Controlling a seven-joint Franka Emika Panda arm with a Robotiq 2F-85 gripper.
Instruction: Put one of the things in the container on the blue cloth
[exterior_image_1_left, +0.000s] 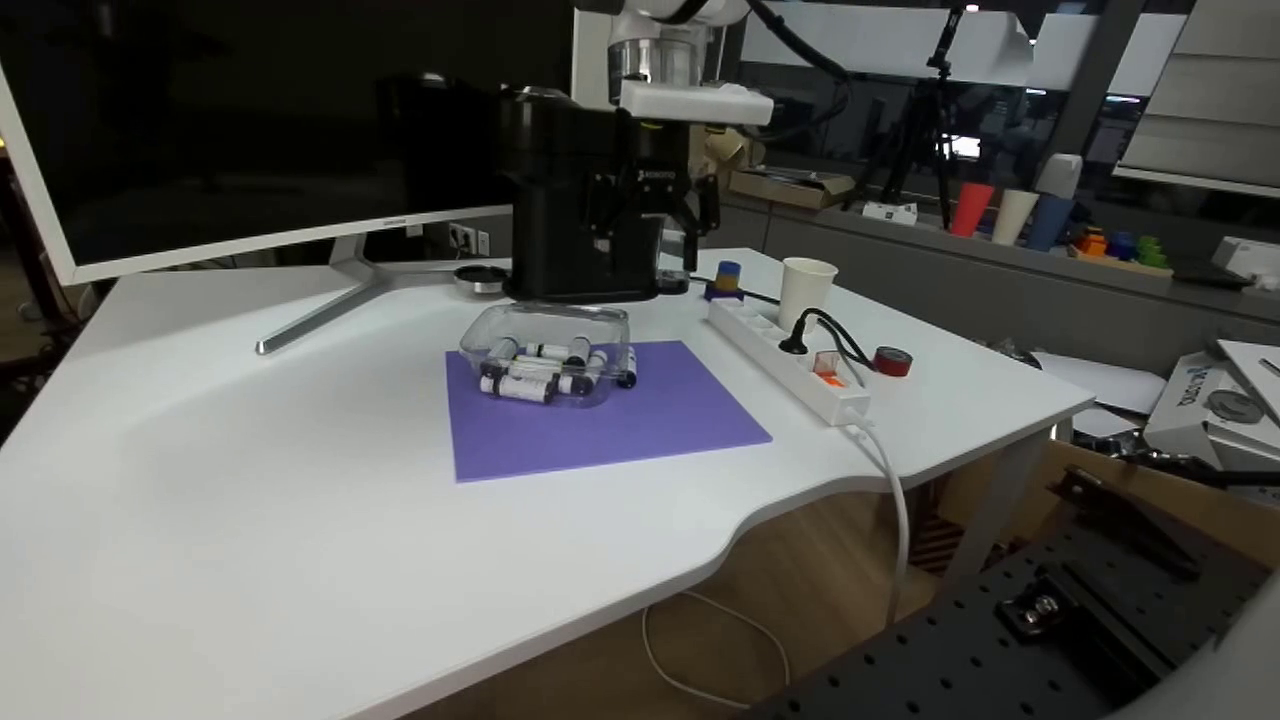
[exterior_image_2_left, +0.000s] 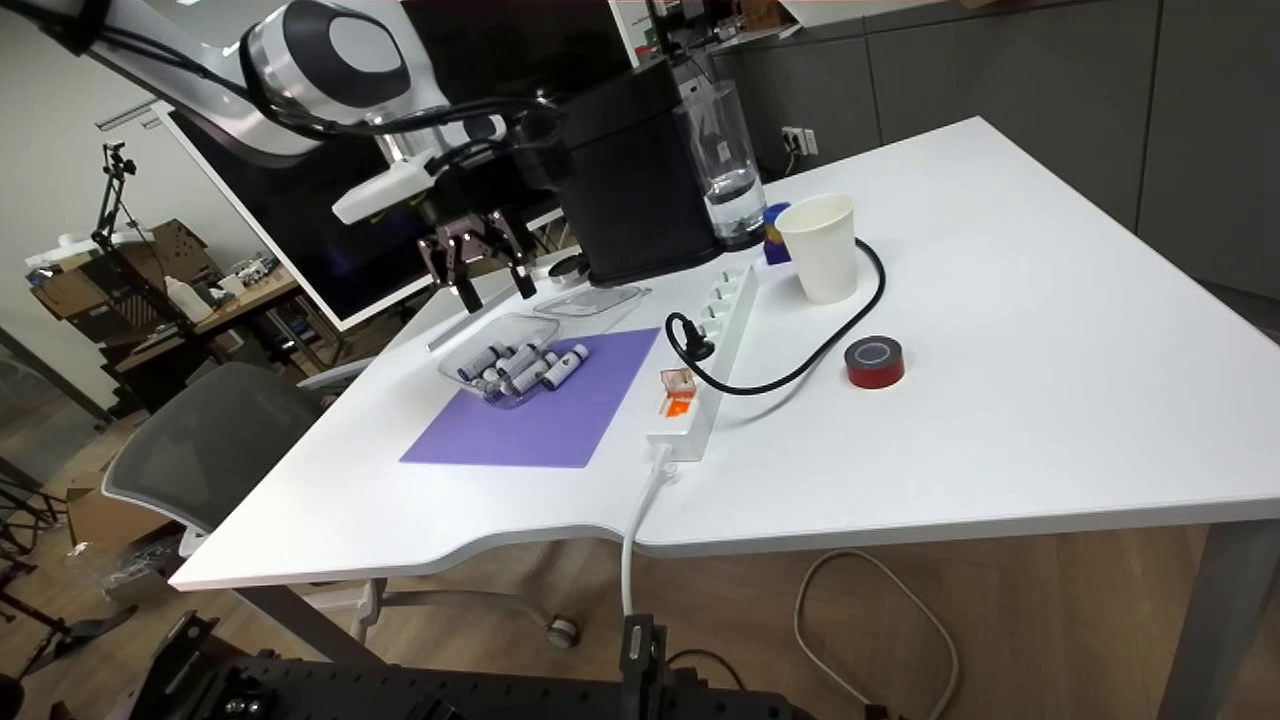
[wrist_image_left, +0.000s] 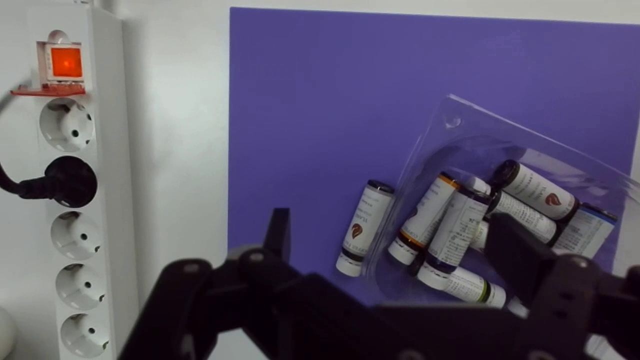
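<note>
The things are small bottles with white labels. Several (wrist_image_left: 452, 230) lie heaped in a clear plastic container (wrist_image_left: 540, 137), which also shows in both exterior views (exterior_image_1_left: 545, 312) (exterior_image_2_left: 452, 362). The container sits partly on the violet-blue cloth (wrist_image_left: 310, 100) (exterior_image_1_left: 600, 430) (exterior_image_2_left: 540, 430). A single bottle (wrist_image_left: 365, 227) lies on the cloth beside the container's wall; it also shows in an exterior view (exterior_image_2_left: 565, 367). My gripper (wrist_image_left: 395, 237) is open and empty, raised well above the desk (exterior_image_2_left: 497, 290). In the wrist view, its right finger hides part of the container.
A white power strip (exterior_image_1_left: 785, 360) with a plugged cable runs beside the cloth. A paper cup (exterior_image_1_left: 805, 285) and red tape roll (exterior_image_2_left: 874, 362) stand beyond it. A tall black machine (exterior_image_1_left: 570, 210), a clear lid (exterior_image_2_left: 600, 300) and a large monitor (exterior_image_1_left: 300, 120) are behind.
</note>
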